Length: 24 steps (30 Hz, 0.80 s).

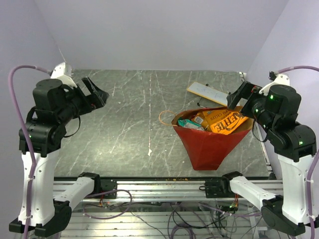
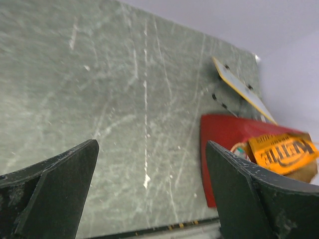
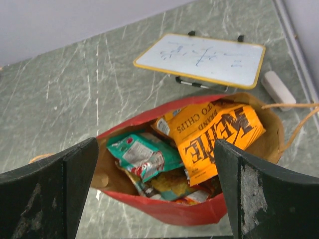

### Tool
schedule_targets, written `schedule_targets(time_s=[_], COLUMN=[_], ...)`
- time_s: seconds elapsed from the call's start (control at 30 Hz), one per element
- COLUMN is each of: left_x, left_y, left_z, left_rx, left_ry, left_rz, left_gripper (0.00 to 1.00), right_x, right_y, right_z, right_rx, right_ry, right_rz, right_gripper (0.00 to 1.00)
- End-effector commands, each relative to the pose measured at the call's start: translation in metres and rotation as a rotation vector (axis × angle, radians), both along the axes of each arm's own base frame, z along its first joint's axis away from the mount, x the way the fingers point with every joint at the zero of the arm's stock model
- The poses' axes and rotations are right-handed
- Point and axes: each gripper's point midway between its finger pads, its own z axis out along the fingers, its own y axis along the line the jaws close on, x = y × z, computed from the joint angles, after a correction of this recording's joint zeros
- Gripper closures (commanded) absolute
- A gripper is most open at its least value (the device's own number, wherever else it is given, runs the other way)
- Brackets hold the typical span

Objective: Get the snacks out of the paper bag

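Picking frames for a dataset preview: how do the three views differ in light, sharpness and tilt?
Top external: even, soft light, no harsh glare on the table. Left wrist: strongly tilted, table streaks slightly soft. Right wrist: sharpest, print on the orange chip bag legible; the dark fingers near the lens show little detail.

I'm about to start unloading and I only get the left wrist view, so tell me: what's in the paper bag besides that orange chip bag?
Observer: A teal packet lies inside the paper bag, left of the orange chip bag in the right wrist view.
Operator: Where's the right gripper?
Observer: The right gripper hovers open over the bag's mouth, holding nothing.
Operator: Anything loose past the whiteboard?
Observer: A small white block lies on the table beside the whiteboard, apart from the bag.
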Motion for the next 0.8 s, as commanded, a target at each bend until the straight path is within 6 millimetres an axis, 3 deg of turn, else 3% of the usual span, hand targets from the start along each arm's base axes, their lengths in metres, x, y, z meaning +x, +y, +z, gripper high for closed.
schedule_targets(time_s=[0.0,0.2,0.4,0.6,0.77], left_x=[-0.008,-0.009,-0.005,-0.002,-0.003], left_y=[-0.044,-0.08,-0.101,-0.124,-0.138], left_z=[-0.012,-0.055,-0.089,-0.1,-0.105], left_rx=[-0.164,-0.363,-0.487,-0.591,-0.68], left_ry=[0.016,0.123,0.233,0.256,0.255], left_rz=[-0.189,-0.312,-0.348,-0.343,-0.336], left_gripper=[0.01,0.01,0.01,0.0,0.0], right_x=[-0.013,-0.009,0.005,0.023,0.044], right_y=[0.011,0.023,0.044,0.055,0.061], right_z=[-0.02,-0.025,-0.022,-0.035,-0.023], right_rx=[0.059,0.098,0.123,0.07,0.081], right_ry=[0.078,0.099,0.115,0.202,0.14], right_rz=[0.041,0.081,0.179,0.241,0.243], right_gripper=[0.0,0.0,0.0,0.0,0.0])
